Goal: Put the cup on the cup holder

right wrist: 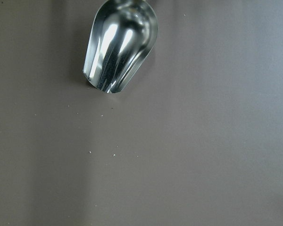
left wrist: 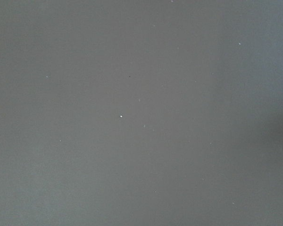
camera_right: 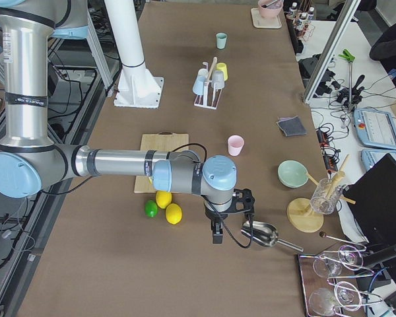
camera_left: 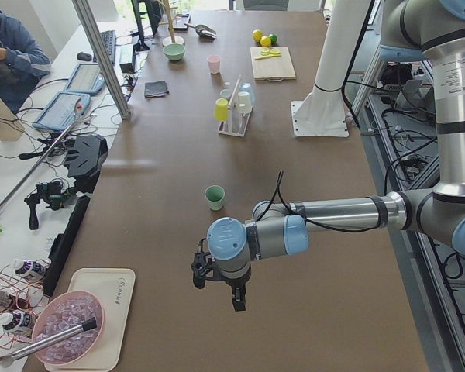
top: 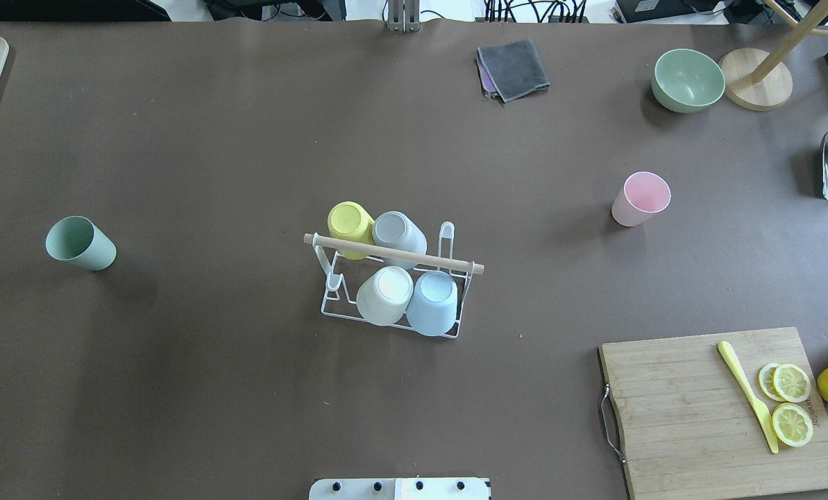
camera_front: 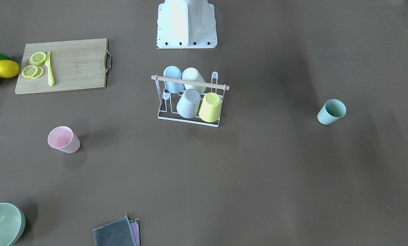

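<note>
Steel scoop (right wrist: 120, 44): lies below and just to one side of my right claw (camera_right: 230, 219), which hangs at one end of the table (top: 247, 417). Left claw (camera_left: 217, 287): at the opposite end, past the green cup (top: 80, 243). Whether either claw's fingers are apart or together, I cannot tell.

Cup holder (top: 455, 264): at table centre, four cups inverted on its prongs, two prongs free.

Green cup and pink cup (top: 639, 199): upright and well apart, awaiting racking, I judge.

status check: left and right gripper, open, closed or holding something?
Left gripper: cannot be told; it shows only in a side view.
Right gripper: cannot be told; it shows only in a side view, near the metal scoop.
</note>
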`<move>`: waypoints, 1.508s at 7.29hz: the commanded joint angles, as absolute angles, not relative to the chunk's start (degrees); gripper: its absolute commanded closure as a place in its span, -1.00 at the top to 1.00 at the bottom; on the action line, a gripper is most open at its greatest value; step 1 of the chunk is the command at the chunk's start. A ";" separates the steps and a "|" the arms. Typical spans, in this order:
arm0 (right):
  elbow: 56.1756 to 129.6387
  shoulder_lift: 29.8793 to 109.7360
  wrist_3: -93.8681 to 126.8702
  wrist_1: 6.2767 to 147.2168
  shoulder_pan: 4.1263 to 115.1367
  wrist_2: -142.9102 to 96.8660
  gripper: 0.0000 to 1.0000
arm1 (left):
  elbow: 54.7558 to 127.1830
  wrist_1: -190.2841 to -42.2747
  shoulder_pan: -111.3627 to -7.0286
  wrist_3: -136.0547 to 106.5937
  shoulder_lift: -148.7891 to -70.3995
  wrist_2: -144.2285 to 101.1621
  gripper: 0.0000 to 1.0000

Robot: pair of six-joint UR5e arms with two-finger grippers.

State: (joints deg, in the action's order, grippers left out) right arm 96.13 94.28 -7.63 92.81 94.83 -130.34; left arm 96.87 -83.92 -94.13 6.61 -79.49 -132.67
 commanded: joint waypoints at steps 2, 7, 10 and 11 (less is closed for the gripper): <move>96.06 94.31 -7.56 92.81 94.83 -130.34 1.00 | 96.77 -83.67 -94.13 6.68 -80.76 -132.10 0.97; 95.71 94.13 -7.65 92.81 94.92 -130.52 1.00 | 100.79 -77.01 -89.39 6.15 -84.72 -129.64 0.97; 95.80 94.22 -7.65 92.81 94.92 -130.61 1.00 | 103.35 -76.90 -89.21 1.52 -87.80 -130.16 0.97; 95.97 94.22 -7.65 92.81 94.92 -130.61 1.00 | 103.27 -76.82 -89.12 1.06 -88.85 -130.17 0.97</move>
